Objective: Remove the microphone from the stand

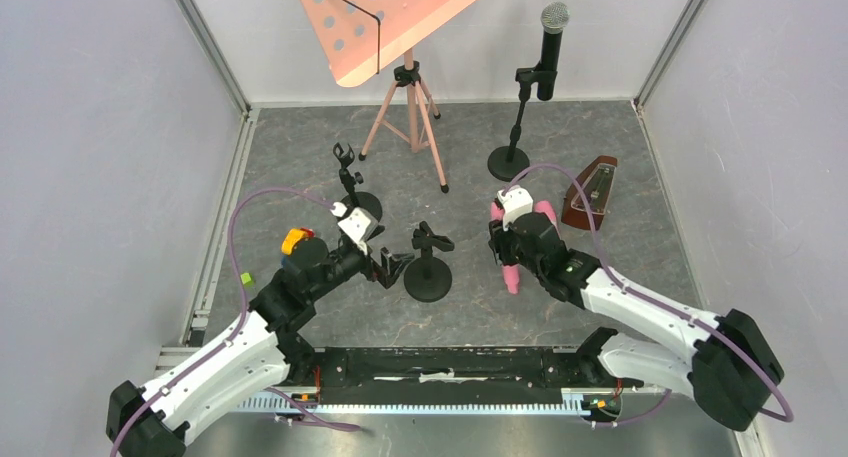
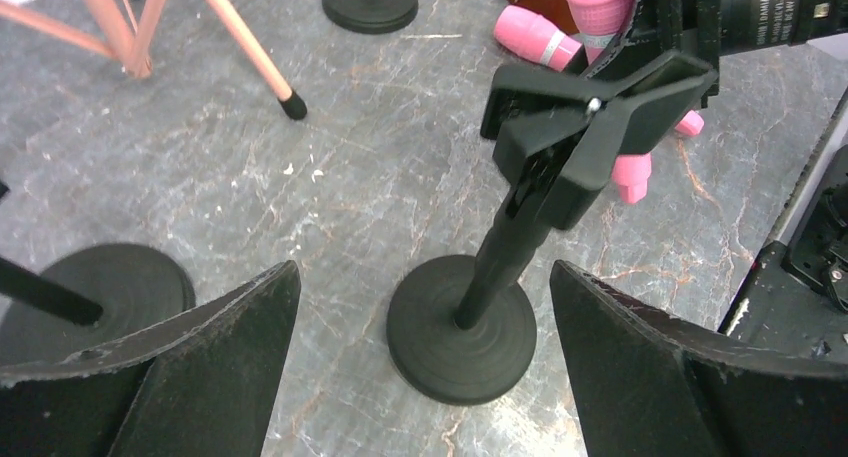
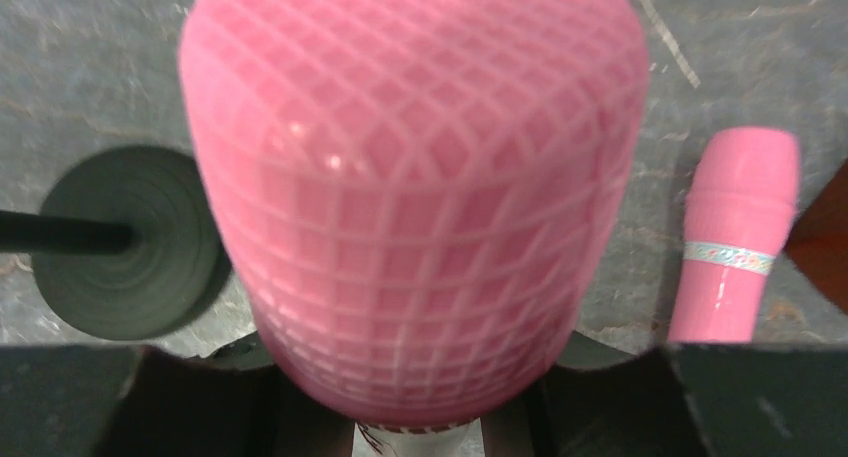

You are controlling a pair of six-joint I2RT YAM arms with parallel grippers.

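Pink mic (image 1: 512, 277), top view: it is off the stand (image 1: 430, 277) and sits in the right gripper (image 1: 508, 243), just right of the stand and apart from its clip (image 1: 433, 241), which is bare. Left gripper (image 1: 397, 266) stands just left of the stand, jaws spread wide, holding nothing. A spare mic (image 1: 545, 212) lies on the table (image 1: 300, 147) just right of the right gripper, with a metronome (image 1: 590, 192) beyond it. Left wrist view: both fingers (image 2: 200, 367) flank the stand without touching it. The clip is empty. The mic's tail hangs low well to the right of the clip; whether it touches the table cannot be told. Right wrist view: jaws clenched on the handle just below the mesh head, which fills the picture. Judged status: removal effectively done, set-down outstanding. Hazards: the tail is to the right of the clip, so a leftward swing could snag it, and the unheld stand would then tip. The smooth handle could slide through the grip on a jolt. A careless lowering could land the mic on the spare mic. Axis: steeply tilted, near upright, head uppermost and toward the far side, tail down toward the table and the near edge.
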